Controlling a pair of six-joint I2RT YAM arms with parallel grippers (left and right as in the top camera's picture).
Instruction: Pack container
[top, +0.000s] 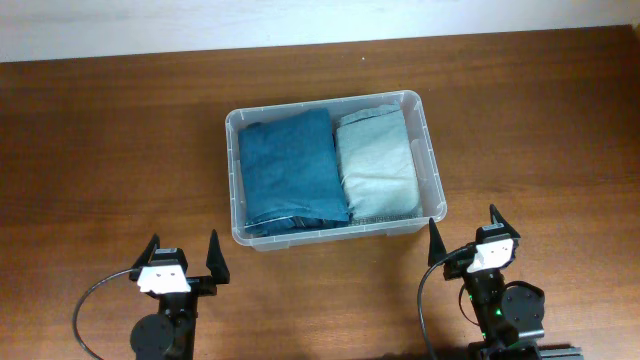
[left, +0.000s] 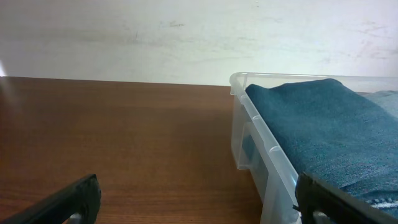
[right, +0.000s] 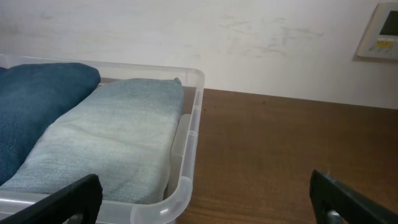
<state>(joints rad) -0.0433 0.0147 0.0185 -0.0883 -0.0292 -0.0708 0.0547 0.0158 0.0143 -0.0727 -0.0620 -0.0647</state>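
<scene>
The clear plastic container (top: 432, 160) stands in the middle of the table. Inside it lie a folded dark blue cloth (top: 290, 170) on the left and a folded pale blue cloth (top: 374, 165) on the right, side by side. My left gripper (top: 183, 259) is open and empty, near the table's front edge, left of the container. My right gripper (top: 463, 234) is open and empty, just in front of the container's near right corner. The left wrist view shows the container's wall (left: 273, 168) and the dark cloth (left: 323, 124). The right wrist view shows its corner (right: 186, 186) and the pale cloth (right: 118, 137).
The brown wooden table (top: 110, 150) stretches to a white wall at the back. A white wall panel (right: 380, 31) shows at the upper right in the right wrist view. Black cables loop by both arm bases at the front edge.
</scene>
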